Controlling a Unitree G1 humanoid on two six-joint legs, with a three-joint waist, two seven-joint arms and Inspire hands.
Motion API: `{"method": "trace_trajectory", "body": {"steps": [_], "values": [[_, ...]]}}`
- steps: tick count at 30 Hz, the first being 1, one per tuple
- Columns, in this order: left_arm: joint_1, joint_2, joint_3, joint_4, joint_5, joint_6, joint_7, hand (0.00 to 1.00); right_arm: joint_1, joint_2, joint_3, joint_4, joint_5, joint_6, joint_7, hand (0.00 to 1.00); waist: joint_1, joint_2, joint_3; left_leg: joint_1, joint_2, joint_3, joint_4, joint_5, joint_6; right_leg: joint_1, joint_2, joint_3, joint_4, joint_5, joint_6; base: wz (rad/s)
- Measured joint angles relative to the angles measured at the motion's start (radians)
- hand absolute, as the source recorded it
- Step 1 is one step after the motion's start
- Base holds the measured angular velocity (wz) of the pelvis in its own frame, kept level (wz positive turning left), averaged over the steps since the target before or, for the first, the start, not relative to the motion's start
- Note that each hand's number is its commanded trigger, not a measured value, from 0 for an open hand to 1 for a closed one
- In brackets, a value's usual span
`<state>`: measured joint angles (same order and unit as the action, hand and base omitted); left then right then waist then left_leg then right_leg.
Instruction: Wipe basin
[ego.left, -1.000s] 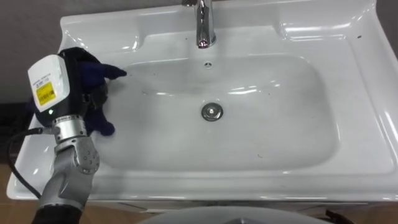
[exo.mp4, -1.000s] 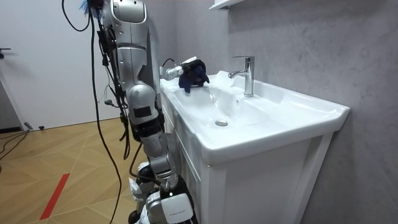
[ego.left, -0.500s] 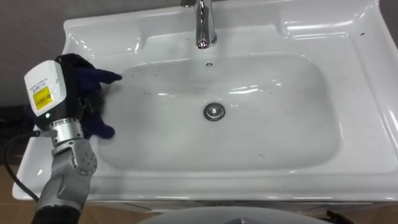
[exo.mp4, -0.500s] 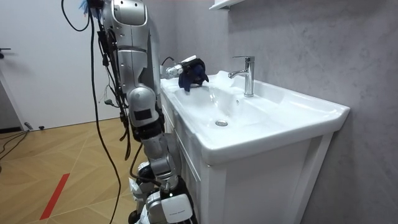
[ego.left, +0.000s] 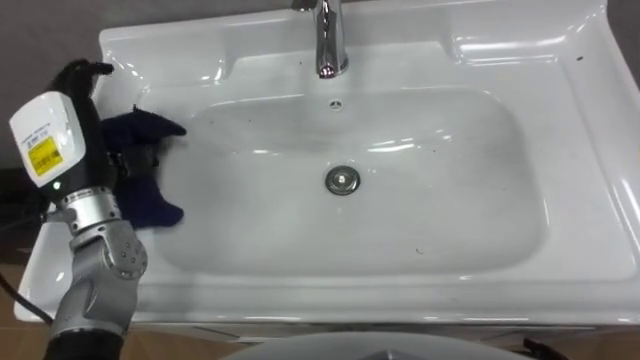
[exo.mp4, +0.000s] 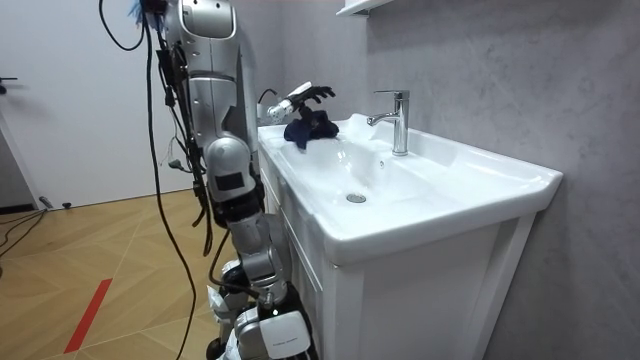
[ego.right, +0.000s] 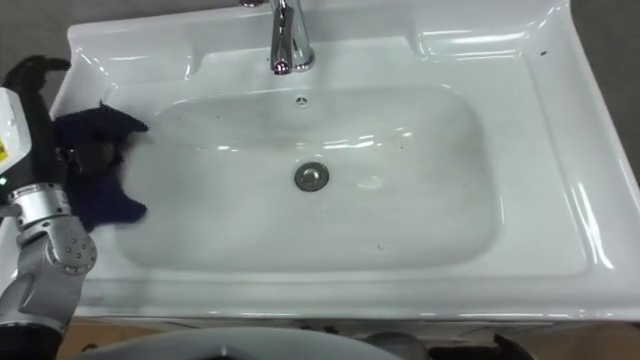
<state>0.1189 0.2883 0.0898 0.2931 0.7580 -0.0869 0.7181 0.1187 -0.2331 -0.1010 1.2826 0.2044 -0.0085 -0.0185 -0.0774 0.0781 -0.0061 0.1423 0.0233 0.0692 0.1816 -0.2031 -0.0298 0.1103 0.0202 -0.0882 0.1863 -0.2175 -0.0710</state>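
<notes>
A dark blue cloth (ego.left: 150, 130) lies crumpled on the left slope of the white basin (ego.left: 560, 70), part of it trailing down to the inner wall. My left hand (ego.left: 45, 145) is just left of the cloth, its white back towards me and its dark fingers (ego.left: 82, 70) straightened. In the room view the left hand (exo.mp4: 305, 95) hovers a little above the cloth (exo.mp4: 310, 128) with fingers spread, open and holding nothing. My right hand (exo.mp4: 268, 335) hangs low at my side, its fingers hidden.
A chrome tap (ego.left: 328, 40) stands at the middle of the basin's back rim, with a round drain (ego.left: 342, 180) in the bowl's floor. I stand at the left end of the white cabinet (exo.mp4: 420, 290); a grey wall runs behind it.
My left hand has let go of the cloth: its fingers have straightened and it has risen and drawn back left. The cloth now rests on the basin's left side.
</notes>
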Motion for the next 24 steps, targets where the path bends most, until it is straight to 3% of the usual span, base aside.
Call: {"method": "trace_trajectory", "body": {"steps": [5,19,24], "values": [[-0.001,0.0,0.007,-0.069,-0.001,-0.001,0.006,0.0,0.001,0.0,0.001,-0.001,0.0,0.0,-0.004,0.0,0.0,-0.002,0.0015,0.0,0.0,0.009,-0.001,0.0,0.0,0.001,0.0,-0.001,0.0,0.0,0.0,0.0],[0.0,0.001,0.007,-0.084,-0.002,-0.005,0.02,0.0,0.003,0.0,-0.001,-0.001,0.0,0.0,-0.014,0.0,0.001,0.002,0.0,0.001,0.0,0.01,-0.002,0.0,0.0,0.0,0.0,-0.002,0.0,0.0,0.0,0.0],[0.001,0.001,0.007,-0.148,-0.018,-0.011,0.021,0.0,0.002,0.0,-0.001,-0.001,0.001,0.0,-0.016,0.0,0.002,0.001,0.0,0.002,0.0,0.011,-0.002,0.0,0.0,0.0,0.0,0.001,0.0,0.0,0.0,-0.02]]}}
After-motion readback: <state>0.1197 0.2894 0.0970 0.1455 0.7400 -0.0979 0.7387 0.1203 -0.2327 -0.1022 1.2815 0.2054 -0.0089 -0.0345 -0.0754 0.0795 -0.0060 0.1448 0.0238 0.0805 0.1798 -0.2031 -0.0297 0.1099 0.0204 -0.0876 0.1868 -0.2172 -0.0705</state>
